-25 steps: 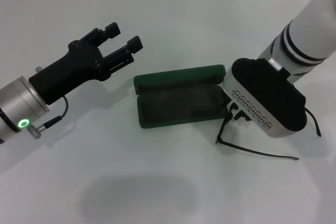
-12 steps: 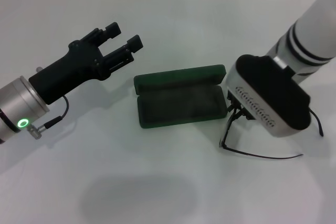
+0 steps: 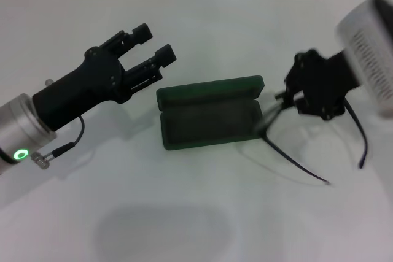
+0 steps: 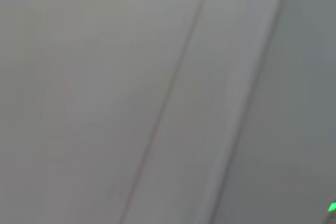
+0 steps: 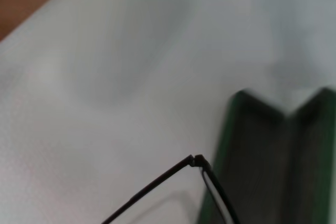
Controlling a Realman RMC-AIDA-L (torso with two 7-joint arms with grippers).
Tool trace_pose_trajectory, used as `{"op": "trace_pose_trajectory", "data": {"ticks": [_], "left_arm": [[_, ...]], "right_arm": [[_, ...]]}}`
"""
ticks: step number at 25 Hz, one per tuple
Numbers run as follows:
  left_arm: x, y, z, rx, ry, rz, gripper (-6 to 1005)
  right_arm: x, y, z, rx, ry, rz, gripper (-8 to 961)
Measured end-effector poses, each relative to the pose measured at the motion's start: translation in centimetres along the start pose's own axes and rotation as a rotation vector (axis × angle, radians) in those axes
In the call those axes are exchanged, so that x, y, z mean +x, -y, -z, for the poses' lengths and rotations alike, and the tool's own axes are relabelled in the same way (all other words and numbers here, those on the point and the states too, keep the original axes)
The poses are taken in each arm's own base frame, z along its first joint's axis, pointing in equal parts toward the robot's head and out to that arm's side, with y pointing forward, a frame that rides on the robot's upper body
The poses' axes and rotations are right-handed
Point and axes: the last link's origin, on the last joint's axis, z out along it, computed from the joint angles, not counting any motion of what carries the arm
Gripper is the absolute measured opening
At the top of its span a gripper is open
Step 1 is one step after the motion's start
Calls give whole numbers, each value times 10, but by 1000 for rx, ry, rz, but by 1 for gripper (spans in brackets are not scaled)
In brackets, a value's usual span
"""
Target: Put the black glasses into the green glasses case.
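We found the black glasses lifted off the counter at the right end of the green glasses case, carried by the right claw. The temple arms were unfolded and trailing downward, one toward the near side and one out to the right. The right claw was closed on the front of the frame near the hinge, a hold we judged was chosen so that the long arms hang free while the frame is carried across.

The green glasses case lay open on the counter, lid tipped back on its far side, lined tray facing up and holding nothing. In the right wrist view a frame corner of the black glasses sat just beside the long side wall of the green glasses case, so we judged the transfer was under way but not completed.

The left claw hung above the counter beside the left end of the case, fingers parted and holding nothing, probably moving in to help with the glasses.

We noted the splayed arms may catch on the case rim.
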Motion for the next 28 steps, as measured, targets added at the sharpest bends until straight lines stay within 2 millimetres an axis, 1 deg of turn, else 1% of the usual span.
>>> {"op": "trace_pose_trajectory", "data": {"ticks": [2,4,7,10,11,12,13,14,15,16,19,23,28], "left_arm": [[5,-7,1,-53,-30,1,800],[10,-15,2,-115,-60,1,800],[19,-26,3,-213,-93,6,799],[25,-27,2,-261,-86,38,799],[27,-27,0,-276,-72,50,799],[26,-27,-8,-316,-34,66,799],[26,-27,-8,-316,-34,66,799],[26,-28,-15,-344,-9,69,798],[24,-30,-21,-368,13,71,798],[23,-31,-27,-391,36,72,798],[22,-35,-44,-450,96,84,797],[23,-34,-61,-482,152,107,796],[29,-34,-70,-501,165,119,794]], "right_arm": [[4,-4,8,63,56,-78,107],[12,-10,12,135,96,-168,106],[25,-16,12,249,142,-293,105],[37,-19,10,327,225,-420,105],[40,-19,11,352,270,-469,105],[43,-19,12,378,322,-516,104],[46,-20,13,398,358,-545,104],[50,-21,14,426,407,-586,104],[50,-21,14,426,407,-586,104],[54,-21,17,488,508,-637,105],[52,-24,16,505,607,-662,106],[47,-24,10,477,652,-679,108],[38,-19,-1,412,686,-688,110]]}}
